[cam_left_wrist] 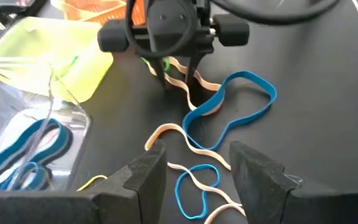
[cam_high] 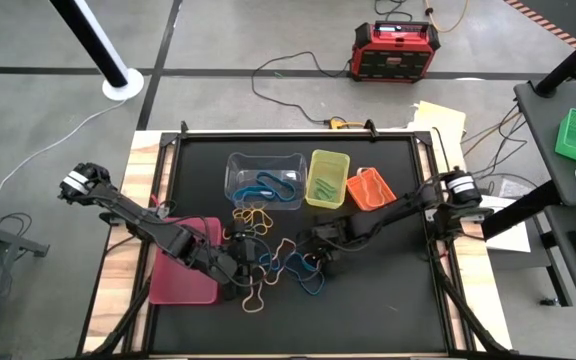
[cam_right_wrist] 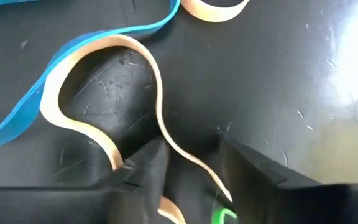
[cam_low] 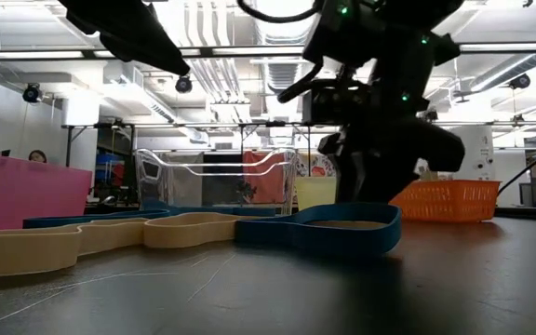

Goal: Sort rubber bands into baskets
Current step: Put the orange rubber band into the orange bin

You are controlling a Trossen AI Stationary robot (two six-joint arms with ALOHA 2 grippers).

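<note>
Several rubber bands (cam_high: 268, 262) crowd between both hands, baskets (cam_high: 328, 180) beyond

A black table (cam_high: 388, 300) carries a clear tub (cam_high: 265, 166), yellow-green bin (cam_high: 327, 179) and orange bin (cam_high: 370, 189) at the far side, a pink-maroon tray (cam_high: 183, 276) near left, and loose rubber bands (cam_high: 268, 250) mid-table.

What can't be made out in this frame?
- Orange bin contents: too small in high view, hidden behind its mesh wall in low view.
- Pink tray: partly covered by the left arm.
</note>
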